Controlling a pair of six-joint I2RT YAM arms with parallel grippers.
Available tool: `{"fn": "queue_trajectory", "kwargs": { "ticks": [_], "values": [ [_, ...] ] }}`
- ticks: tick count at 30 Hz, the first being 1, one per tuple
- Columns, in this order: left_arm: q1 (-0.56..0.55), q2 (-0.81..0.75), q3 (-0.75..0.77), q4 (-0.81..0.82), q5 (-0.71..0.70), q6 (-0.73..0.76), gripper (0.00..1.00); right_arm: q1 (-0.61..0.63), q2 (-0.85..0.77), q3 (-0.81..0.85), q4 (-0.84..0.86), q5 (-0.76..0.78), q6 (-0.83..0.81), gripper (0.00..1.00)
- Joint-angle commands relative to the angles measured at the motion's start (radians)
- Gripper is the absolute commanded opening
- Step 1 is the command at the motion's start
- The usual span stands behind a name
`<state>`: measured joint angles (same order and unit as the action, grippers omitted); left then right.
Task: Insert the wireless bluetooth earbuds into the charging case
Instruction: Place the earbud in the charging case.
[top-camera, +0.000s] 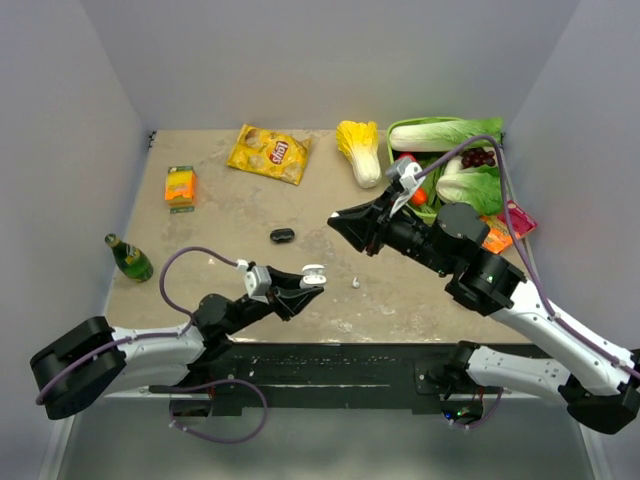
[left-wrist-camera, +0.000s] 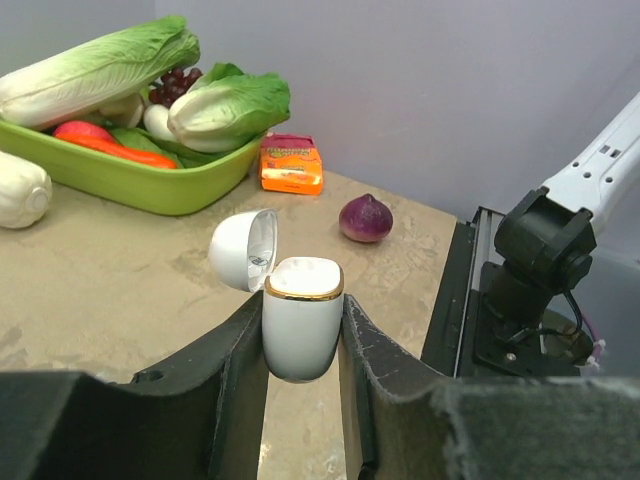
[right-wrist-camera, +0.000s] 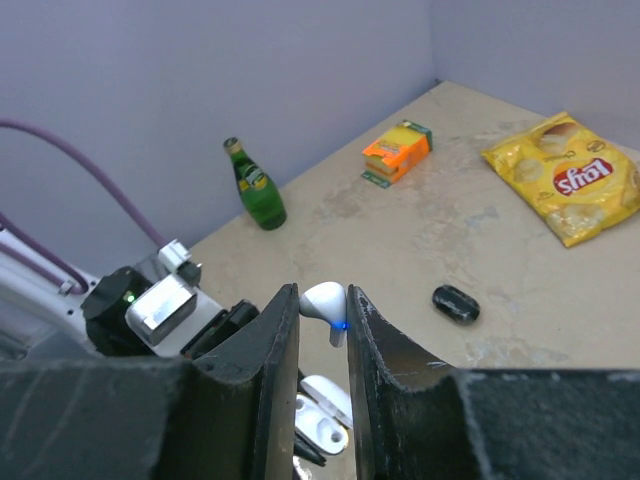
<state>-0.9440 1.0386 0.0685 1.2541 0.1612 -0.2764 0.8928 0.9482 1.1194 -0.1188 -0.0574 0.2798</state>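
Note:
My left gripper (left-wrist-camera: 303, 312) is shut on the white charging case (left-wrist-camera: 302, 330), which has a gold rim. Its lid (left-wrist-camera: 243, 248) is flipped open to the back. From above, the case (top-camera: 313, 272) is held low over the near middle of the table. My right gripper (right-wrist-camera: 323, 305) is shut on a white earbud (right-wrist-camera: 322, 296) with a small blue light. It hangs above and just behind the open case (right-wrist-camera: 325, 418). A second white earbud (top-camera: 355, 283) lies on the table just right of the case. The right gripper (top-camera: 338, 226) points left.
A small black oval object (top-camera: 281, 235) lies mid-table. A green bottle (top-camera: 130, 258) lies at the left, with an orange box (top-camera: 180, 186) and a chip bag (top-camera: 270, 153) behind. A cabbage (top-camera: 362, 150) and a green tray (left-wrist-camera: 150, 185) of vegetables are at the back right, with a red onion (left-wrist-camera: 365, 217) nearby.

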Motion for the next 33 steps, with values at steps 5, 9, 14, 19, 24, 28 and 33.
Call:
{"fn": "queue_trajectory", "kwargs": {
  "ticks": [5, 9, 14, 19, 24, 28, 33],
  "values": [
    [-0.001, 0.044, 0.149, 0.439, 0.070, 0.083, 0.00, 0.029, -0.012, 0.063, -0.032, -0.065, -0.033, 0.00],
    [-0.001, 0.044, 0.203, 0.420, 0.100, 0.114, 0.00, 0.037, -0.005, 0.103, -0.060, -0.084, -0.036, 0.00],
    [0.004, 0.041, 0.270, 0.386, 0.126, 0.164, 0.00, 0.052, 0.006, 0.143, -0.077, -0.093, -0.042, 0.00],
    [0.011, 0.072, 0.341, 0.360, 0.149, 0.184, 0.00, 0.060, 0.026, 0.181, -0.093, -0.099, -0.050, 0.00],
    [0.014, 0.103, 0.387, 0.344, 0.121, 0.172, 0.00, 0.066, 0.040, 0.194, -0.111, -0.091, -0.057, 0.00],
    [0.014, 0.118, 0.396, 0.323, 0.080, 0.142, 0.00, 0.070, 0.040, 0.184, -0.111, -0.087, -0.056, 0.00],
    [0.014, 0.124, 0.389, 0.314, 0.032, 0.109, 0.00, 0.074, 0.040, 0.165, -0.097, -0.094, -0.048, 0.00]
  ]
}}
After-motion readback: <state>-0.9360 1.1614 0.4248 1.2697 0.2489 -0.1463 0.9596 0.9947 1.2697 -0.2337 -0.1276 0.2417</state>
